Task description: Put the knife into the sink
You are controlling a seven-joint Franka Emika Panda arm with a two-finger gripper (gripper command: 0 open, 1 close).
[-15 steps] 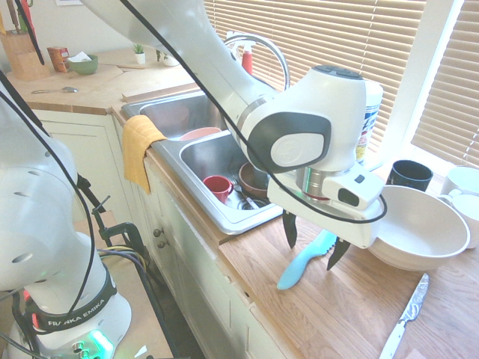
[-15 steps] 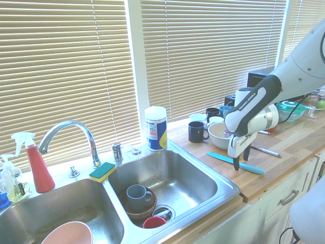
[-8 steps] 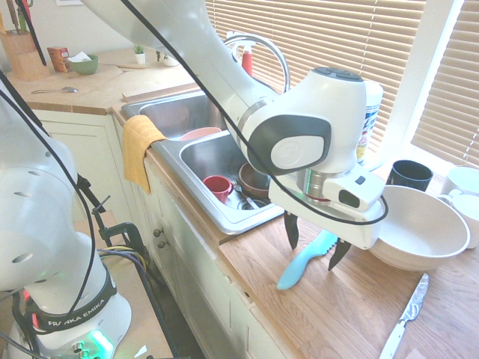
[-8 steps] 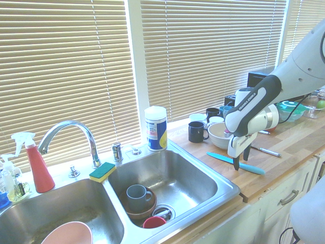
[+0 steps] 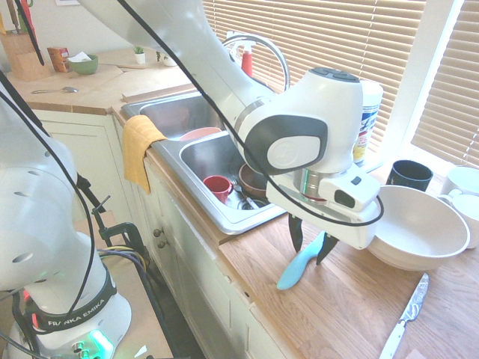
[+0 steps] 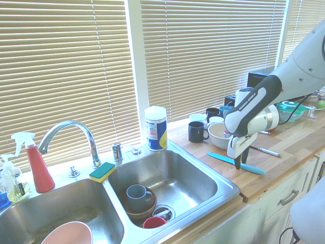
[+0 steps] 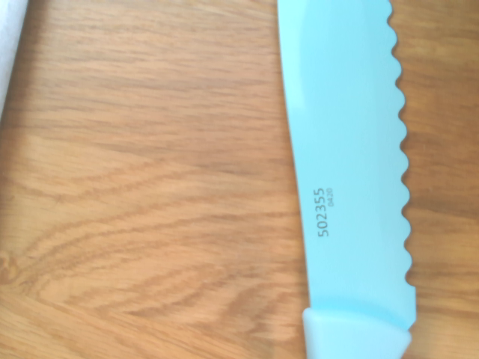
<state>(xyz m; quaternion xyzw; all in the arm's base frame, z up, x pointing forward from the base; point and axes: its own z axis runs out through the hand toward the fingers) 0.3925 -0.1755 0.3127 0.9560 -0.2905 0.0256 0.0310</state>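
In the first exterior view, the metal knife [image 5: 405, 315] is seen nearest, at the lower right of the frame, flat on the wooden tabletop [image 5: 329, 314]. Just beyond it, right of centre, the turquoise knife [image 5: 301, 262] lies flat on the tabletop, its handle toward the lower left. The gripper [image 5: 307, 243] is pointed straight down over the blade; whether the blade is already pinched between its dark fingers [image 5: 296, 233] cannot be told. The knife is not lifted. In the wrist view, the serrated blade [image 7: 348, 149] is shown against the wood grain, with small print on it.

A white bowl [image 5: 421, 228] stands to the right of the gripper, with a black mug [image 5: 409, 173] behind it. Farther back, at centre left, the sink [image 5: 194, 161] is set into the tabletop; a red cup [image 5: 218, 185] and a brown bowl [image 5: 253, 179] lie in its nearer basin, and a yellow cloth [image 5: 139, 146] is draped over its front edge. The faucet [image 6: 68, 133] is seen at the left of the second exterior view, with a sponge [image 6: 102, 171] beside it.
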